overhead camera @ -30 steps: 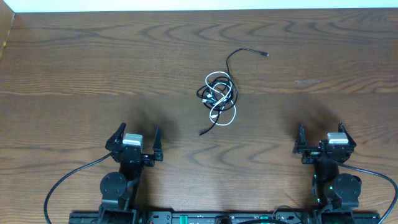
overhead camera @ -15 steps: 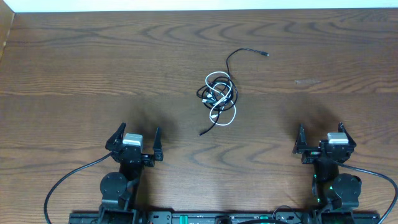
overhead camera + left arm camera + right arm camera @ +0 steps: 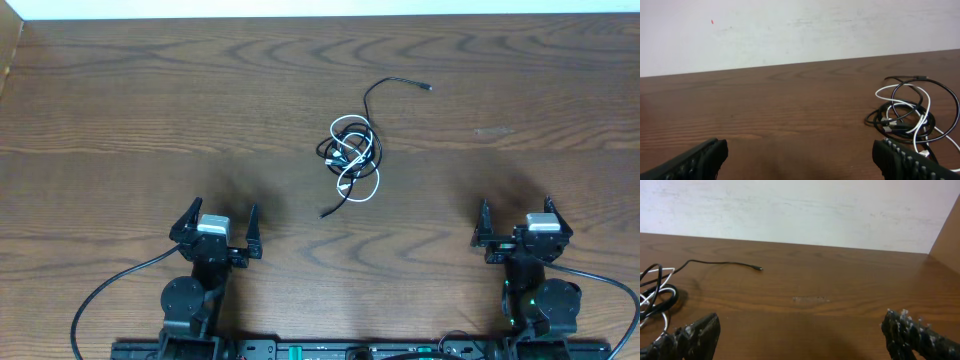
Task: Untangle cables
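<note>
Bare table (image 3: 130, 130) runs from my left gripper (image 3: 223, 207) and my right gripper (image 3: 516, 205) up to the cables (image 3: 350, 155), so either has open wood to pass over. The tangle mid-table is the only obstacle. One black end (image 3: 397, 82) loops toward the far edge.

You have one left gripper (image 3: 221, 213) at 7 o'clock, one right gripper (image 3: 516, 210) at 5, one table (image 3: 120, 110), one white cable (image 3: 369, 190), and black cables (image 3: 385, 84) too tangled to count.

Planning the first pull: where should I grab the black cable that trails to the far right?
Pinch the black cable just behind its plug, from above with the right gripper; that stretch lies alone, flat, clear of the tangle.
</note>
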Controlling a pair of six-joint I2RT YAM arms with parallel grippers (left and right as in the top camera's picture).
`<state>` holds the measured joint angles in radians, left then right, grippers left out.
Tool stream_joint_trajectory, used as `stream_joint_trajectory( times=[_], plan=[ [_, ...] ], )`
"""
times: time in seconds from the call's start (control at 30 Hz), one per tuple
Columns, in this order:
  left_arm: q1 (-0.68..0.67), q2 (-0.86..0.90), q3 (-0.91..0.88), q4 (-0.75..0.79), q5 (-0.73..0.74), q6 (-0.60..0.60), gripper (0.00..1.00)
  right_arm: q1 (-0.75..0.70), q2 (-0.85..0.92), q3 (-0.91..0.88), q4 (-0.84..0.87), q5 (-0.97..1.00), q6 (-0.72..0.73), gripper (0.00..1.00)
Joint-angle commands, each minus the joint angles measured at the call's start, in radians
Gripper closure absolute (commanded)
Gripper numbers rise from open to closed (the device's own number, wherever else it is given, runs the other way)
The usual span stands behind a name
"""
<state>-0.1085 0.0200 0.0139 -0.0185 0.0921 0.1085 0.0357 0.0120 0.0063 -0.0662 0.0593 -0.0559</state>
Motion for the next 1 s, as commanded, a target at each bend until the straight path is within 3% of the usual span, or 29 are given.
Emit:
stream_joint_trajectory(
  times=[0.0, 0.67, 0.97],
  plan=[
    [-0.004, 0.004, -0.01, -0.042, 0.039, -0.005, 0.02, -0.002, -0.005, -0.001, -0.005, 0.002, -0.005, 0.01],
    [-0.004, 0.004, -0.01, -0.041, 0.031, -0.018, 0.02, -0.002, -0.005, -0.001, -0.003, 0.004, -0.005, 0.01],
    [-0.004, 0.004, 0.009, -0.064, 0.02, -0.177, 0.02, -0.002, -0.005, -0.001, 0.002, -0.01, -0.001, 0.01]
  ],
)
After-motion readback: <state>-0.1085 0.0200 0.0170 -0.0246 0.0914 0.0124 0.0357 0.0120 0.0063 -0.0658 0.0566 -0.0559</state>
